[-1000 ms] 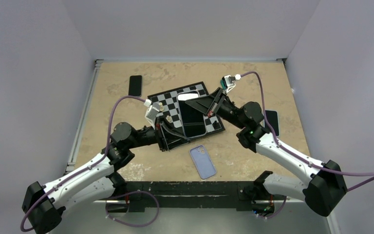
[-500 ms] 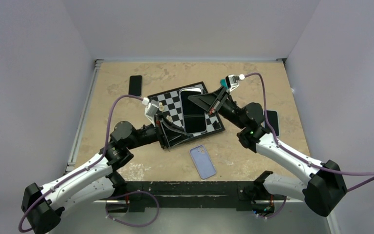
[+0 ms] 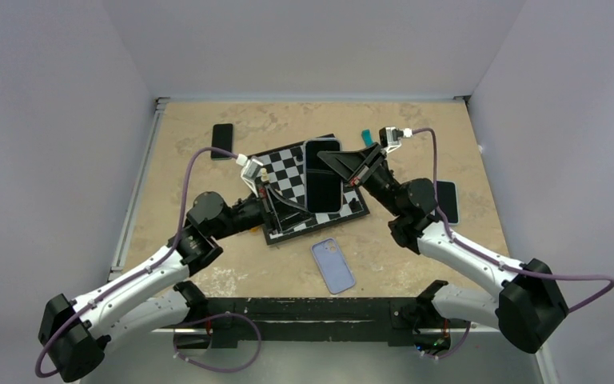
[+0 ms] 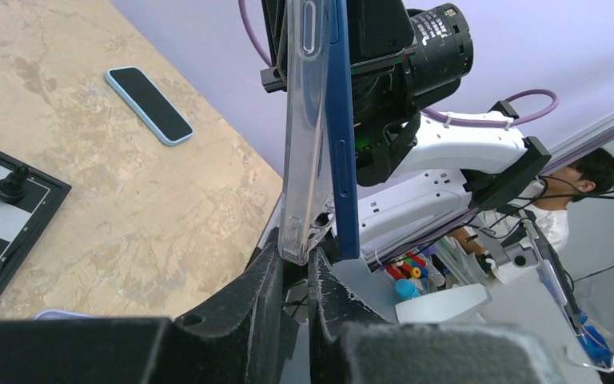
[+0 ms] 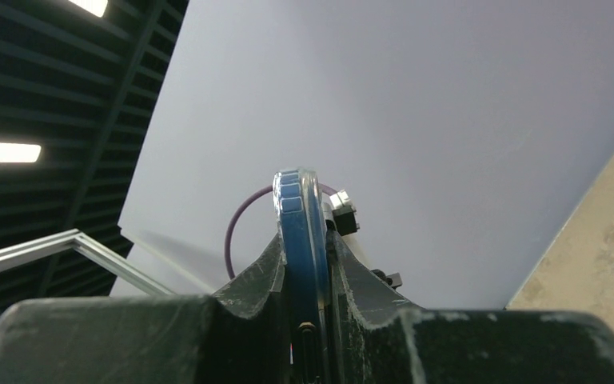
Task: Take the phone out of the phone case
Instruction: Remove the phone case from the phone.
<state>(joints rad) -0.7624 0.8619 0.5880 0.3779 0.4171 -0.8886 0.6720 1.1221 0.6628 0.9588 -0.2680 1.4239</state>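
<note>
A dark blue phone [image 3: 323, 174] in a clear case is held screen up, tilted, above the chessboard [image 3: 284, 166], between both grippers. My left gripper [image 3: 304, 210] is shut on the lower corner of the clear case [image 4: 304, 120]. In the left wrist view the phone [image 4: 341, 128] stands apart from the case at the bottom end and stays close to it higher up. My right gripper [image 3: 332, 160] is shut on the phone's other end. In the right wrist view the phone [image 5: 300, 240] sits between the fingers [image 5: 260, 272], with the case rim [image 5: 314, 188] beside it.
A lavender case [image 3: 333, 266] lies near the front. A black phone [image 3: 222, 138] lies at the back left. A phone in a light blue case [image 3: 446, 200] lies at the right. A teal object [image 3: 364, 134] sits behind the board. A black pawn [image 4: 9, 186] stands on the board.
The phone and case have moved toward the far side of the board and turned a little. Both grippers moved with them.
</note>
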